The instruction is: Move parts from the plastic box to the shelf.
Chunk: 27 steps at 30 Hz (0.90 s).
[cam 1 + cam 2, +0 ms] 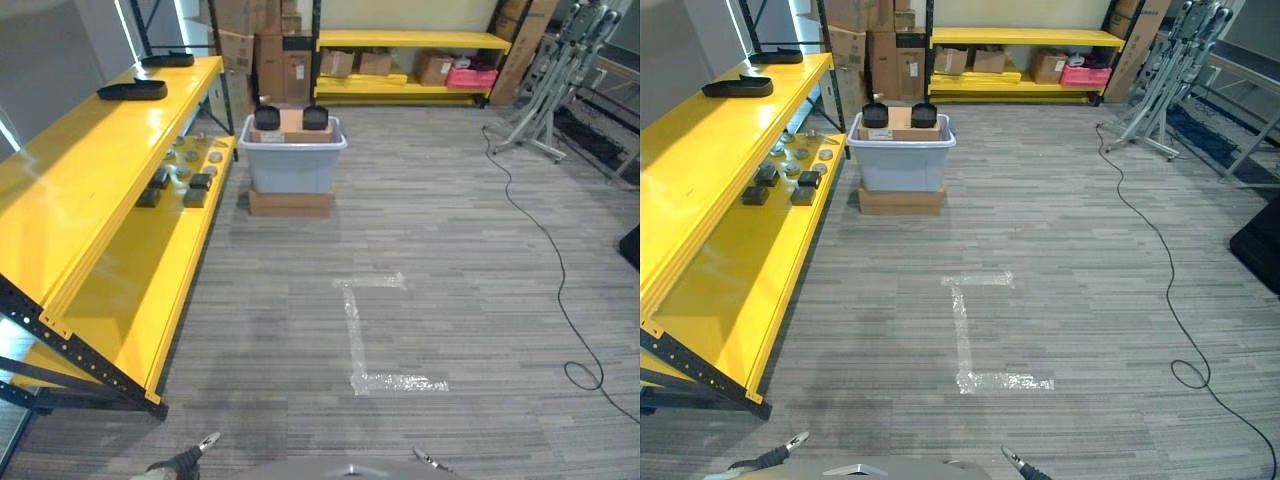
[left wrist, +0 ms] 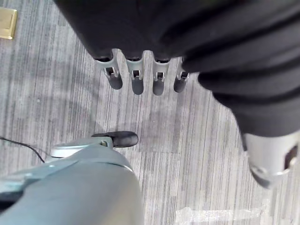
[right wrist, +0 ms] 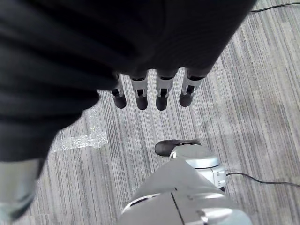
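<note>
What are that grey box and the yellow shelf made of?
The grey box looks like matte moulded plastic, with a rolled rim and slightly see-through walls. The yellow shelf seems to be glossy painted metal: it reflects light, and its dark frame has punched holes.

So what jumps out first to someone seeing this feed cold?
The long yellow shelf down the left, small dark and round parts scattered on its lower level. Straight ahead on the carpet, a grey plastic box sits on a flat cardboard box. A square C of clear tape marks the floor nearer.
</note>
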### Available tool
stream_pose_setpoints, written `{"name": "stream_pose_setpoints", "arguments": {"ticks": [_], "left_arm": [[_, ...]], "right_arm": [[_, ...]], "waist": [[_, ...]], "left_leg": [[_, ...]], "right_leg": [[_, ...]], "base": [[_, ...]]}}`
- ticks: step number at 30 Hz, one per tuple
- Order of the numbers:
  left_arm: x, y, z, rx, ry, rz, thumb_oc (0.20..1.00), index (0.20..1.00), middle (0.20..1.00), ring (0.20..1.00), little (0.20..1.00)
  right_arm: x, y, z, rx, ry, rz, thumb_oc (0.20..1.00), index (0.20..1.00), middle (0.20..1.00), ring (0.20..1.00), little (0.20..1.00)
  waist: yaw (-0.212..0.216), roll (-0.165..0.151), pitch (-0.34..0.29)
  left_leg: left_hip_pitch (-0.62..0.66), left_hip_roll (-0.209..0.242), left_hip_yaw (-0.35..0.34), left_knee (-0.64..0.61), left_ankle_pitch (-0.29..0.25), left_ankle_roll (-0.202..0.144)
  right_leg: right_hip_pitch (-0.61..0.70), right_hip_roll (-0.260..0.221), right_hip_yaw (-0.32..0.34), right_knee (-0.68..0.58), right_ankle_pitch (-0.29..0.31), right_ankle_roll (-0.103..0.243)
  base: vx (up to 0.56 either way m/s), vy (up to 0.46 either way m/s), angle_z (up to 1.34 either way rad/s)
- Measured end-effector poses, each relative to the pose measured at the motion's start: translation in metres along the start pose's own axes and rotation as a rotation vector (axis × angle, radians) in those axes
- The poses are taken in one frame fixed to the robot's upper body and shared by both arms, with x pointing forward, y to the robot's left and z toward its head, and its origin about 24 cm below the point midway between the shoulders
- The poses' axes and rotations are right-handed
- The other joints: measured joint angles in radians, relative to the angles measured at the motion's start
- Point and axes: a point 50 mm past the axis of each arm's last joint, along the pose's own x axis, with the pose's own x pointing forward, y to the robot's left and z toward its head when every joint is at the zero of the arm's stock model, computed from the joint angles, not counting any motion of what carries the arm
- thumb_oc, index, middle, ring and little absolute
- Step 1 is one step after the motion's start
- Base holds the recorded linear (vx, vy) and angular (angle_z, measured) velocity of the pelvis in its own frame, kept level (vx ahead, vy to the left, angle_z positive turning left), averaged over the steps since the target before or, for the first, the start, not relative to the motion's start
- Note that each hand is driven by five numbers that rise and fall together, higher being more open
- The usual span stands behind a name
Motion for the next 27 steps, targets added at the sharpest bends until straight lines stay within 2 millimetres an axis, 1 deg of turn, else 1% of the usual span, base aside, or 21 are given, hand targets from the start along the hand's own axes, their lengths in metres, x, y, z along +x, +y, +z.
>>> {"name": "stream_pose_setpoints", "arguments": {"ticks": [1, 3, 4, 6, 8, 9, 13, 17, 21, 24, 27], "left_arm": [[0.0, 0.0, 0.001, 0.0, -0.003, -0.001, 1.0, 1.0, 1.0, 1.0, 1.0], [0.0, 0.0, 0.002, -0.018, -0.007, -0.004, 1.0, 1.0, 1.0, 1.0, 1.0], [0.0, 0.0, 0.002, -0.019, -0.008, -0.004, 1.0, 1.0, 1.0, 1.0, 1.0], [0.0, 0.0, 0.003, -0.026, -0.007, -0.004, 1.0, 1.0, 1.0, 1.0, 1.0], [0.0, 0.0, 0.002, -0.042, -0.007, -0.002, 1.0, 1.0, 1.0, 1.0, 1.0], [0.0, 0.001, 0.002, -0.062, -0.011, 0.001, 1.0, 1.0, 1.0, 1.0, 1.0], [-0.001, 0.003, 0.0, -0.061, -0.013, 0.012, 1.0, 1.0, 1.0, 1.0, 1.0], [-0.001, 0.005, 0.0, -0.08, -0.037, 0.05, 1.0, 1.0, 1.0, 1.0, 1.0], [-0.001, 0.008, 0.003, -0.072, -0.081, 0.091, 1.0, 1.0, 1.0, 1.0, 1.0], [-0.002, 0.009, 0.006, -0.071, -0.104, 0.111, 1.0, 1.0, 1.0, 1.0, 1.0], [-0.002, 0.01, 0.006, -0.071, -0.111, 0.127, 1.0, 1.0, 1.0, 1.0, 1.0]], "right_arm": [[0.0, 0.0, 0.002, 0.005, -0.006, -0.002, 1.0, 1.0, 1.0, 1.0, 1.0], [0.0, 0.0, 0.004, 0.008, -0.014, -0.004, 1.0, 1.0, 1.0, 1.0, 1.0], [0.0, 0.0, 0.005, 0.013, -0.017, -0.004, 1.0, 1.0, 1.0, 1.0, 1.0], [0.001, 0.001, 0.01, 0.034, -0.032, 0.001, 1.0, 1.0, 1.0, 1.0, 1.0], [0.001, 0.001, 0.01, 0.04, -0.034, 0.004, 1.0, 1.0, 1.0, 1.0, 1.0], [0.001, 0.002, 0.014, 0.044, -0.044, 0.009, 1.0, 1.0, 1.0, 1.0, 1.0], [0.001, 0.002, 0.018, 0.054, -0.055, 0.008, 1.0, 1.0, 1.0, 1.0, 1.0], [0.001, 0.002, 0.016, 0.06, -0.055, 0.009, 1.0, 1.0, 1.0, 1.0, 1.0], [0.001, 0.004, 0.01, 0.14, -0.047, 0.015, 1.0, 1.0, 1.0, 1.0, 1.0], [0.002, 0.01, 0.008, 0.205, -0.051, 0.041, 1.0, 1.0, 1.0, 1.0, 1.0], [0.003, 0.014, 0.007, 0.21, -0.036, 0.07, 1.0, 1.0, 1.0, 1.0, 1.0]], "waist": [[-0.002, -0.008, 0.004], [-0.004, -0.007, 0.02], [-0.004, -0.007, 0.027], [-0.007, -0.005, 0.044], [-0.011, -0.004, 0.048], [-0.011, -0.004, 0.051], [-0.011, -0.005, 0.051], [-0.011, -0.011, 0.05], [-0.013, -0.019, 0.046], [-0.012, -0.021, 0.043], [-0.01, -0.021, 0.035]], "left_leg": [[0.004, 0.0, 0.001, 0.0, 0.003, -0.004], [0.009, -0.002, 0.003, 0.0, 0.004, -0.006], [0.014, -0.003, 0.004, 0.0, 0.004, -0.006], [0.021, -0.003, 0.005, 0.003, 0.005, -0.006], [0.025, -0.002, 0.005, 0.003, 0.005, -0.006], [0.028, -0.001, 0.009, -0.001, 0.004, -0.006], [0.032, 0.0, 0.021, -0.001, -0.001, -0.01], [0.025, 0.0, 0.023, -0.001, -0.009, -0.018], [0.025, -0.001, 0.024, -0.001, -0.005, -0.006], [0.026, -0.001, 0.024, -0.001, -0.001, -0.009], [0.026, -0.001, 0.022, -0.001, -0.001, -0.009]], "right_leg": [[0.015, 0.001, -0.001, -0.018, 0.012, 0.004], [0.043, 0.001, -0.002, -0.061, 0.04, 0.003], [0.047, 0.001, -0.002, -0.073, 0.045, 0.001], [0.053, 0.002, -0.004, -0.074, 0.048, 0.001], [0.056, 0.003, -0.004, -0.073, 0.048, 0.001], [0.058, 0.004, -0.002, -0.074, 0.048, 0.001], [0.058, 0.004, 0.003, -0.075, 0.046, 0.0], [0.057, 0.003, 0.005, -0.075, 0.045, -0.003], [0.056, 0.003, 0.006, -0.075, 0.048, -0.004], [0.057, 0.003, 0.005, -0.075, 0.05, -0.001], [0.058, 0.003, 0.004, -0.075, 0.05, -0.001]], "base": [[0.0, 0.0, 0.0], [0.0, 0.0, 0.0], [0.0, 0.0, 0.0], [0.01, 0.006, 0.02], [0.01, 0.008, -0.02], [0.02, 0.015, -0.04], [0.01, 0.016, -0.07], [0.0, 0.004, -0.01], [0.0, 0.0, 0.0], [0.0, 0.0, 0.0], [0.0, 0.0, 0.0]]}}
